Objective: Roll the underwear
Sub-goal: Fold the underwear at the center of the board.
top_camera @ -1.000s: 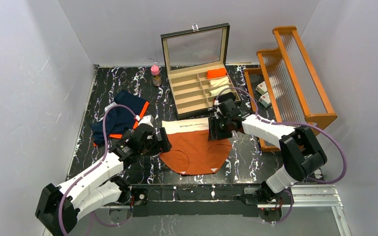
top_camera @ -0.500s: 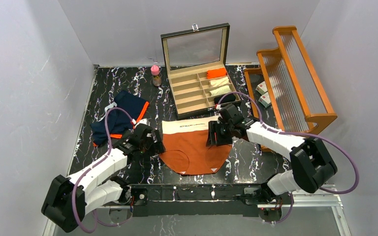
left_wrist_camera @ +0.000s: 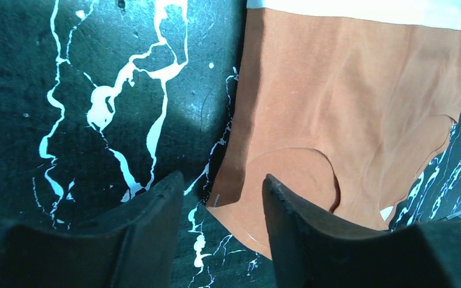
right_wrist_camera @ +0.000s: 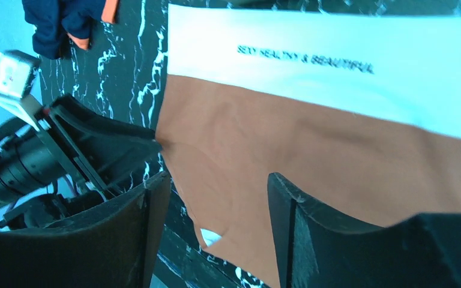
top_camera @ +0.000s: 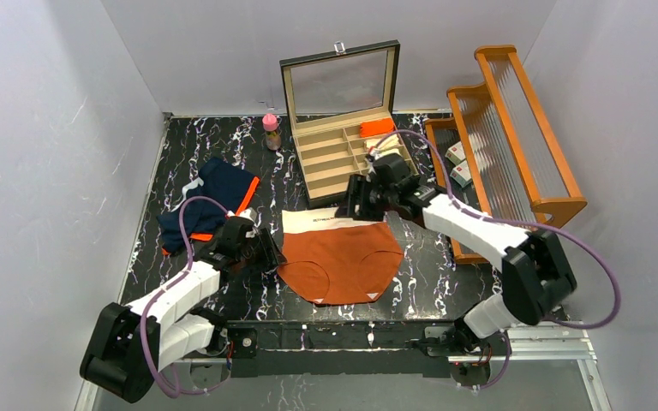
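- The navy blue underwear (top_camera: 208, 204) lies bunched at the left of the counter (top_camera: 190, 145).
- My left tool (left_wrist_camera: 222, 177) is spread, its fingers straddling the left edge of the rust-orange underwear (top_camera: 338, 253) without pinching it.
- That garment lies flat mid-counter, its white waistband (right_wrist_camera: 336, 78) on the far side.
- My right tool (right_wrist_camera: 219, 176) hangs spread over the white waistband, holding nothing.

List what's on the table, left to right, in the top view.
Crumpled navy blue underwear with orange trim → small pink-capped bottle → flat rust-orange underwear with white waistband → orange wooden slatted rack.
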Controlling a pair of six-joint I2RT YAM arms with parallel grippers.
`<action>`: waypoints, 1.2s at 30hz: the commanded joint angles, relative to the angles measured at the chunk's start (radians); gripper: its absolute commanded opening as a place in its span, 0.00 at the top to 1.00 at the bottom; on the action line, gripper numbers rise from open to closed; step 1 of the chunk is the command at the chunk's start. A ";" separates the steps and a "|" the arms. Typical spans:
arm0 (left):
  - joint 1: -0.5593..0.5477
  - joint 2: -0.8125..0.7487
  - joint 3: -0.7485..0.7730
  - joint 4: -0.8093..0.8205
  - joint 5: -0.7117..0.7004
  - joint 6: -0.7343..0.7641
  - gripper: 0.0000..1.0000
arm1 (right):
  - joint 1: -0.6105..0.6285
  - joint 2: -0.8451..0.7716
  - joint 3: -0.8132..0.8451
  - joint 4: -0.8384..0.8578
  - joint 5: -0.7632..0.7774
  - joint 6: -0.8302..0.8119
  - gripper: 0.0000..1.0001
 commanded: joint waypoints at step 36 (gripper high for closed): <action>0.006 -0.025 -0.082 0.042 -0.022 -0.038 0.99 | 0.351 0.892 1.073 -0.376 0.469 -0.136 0.54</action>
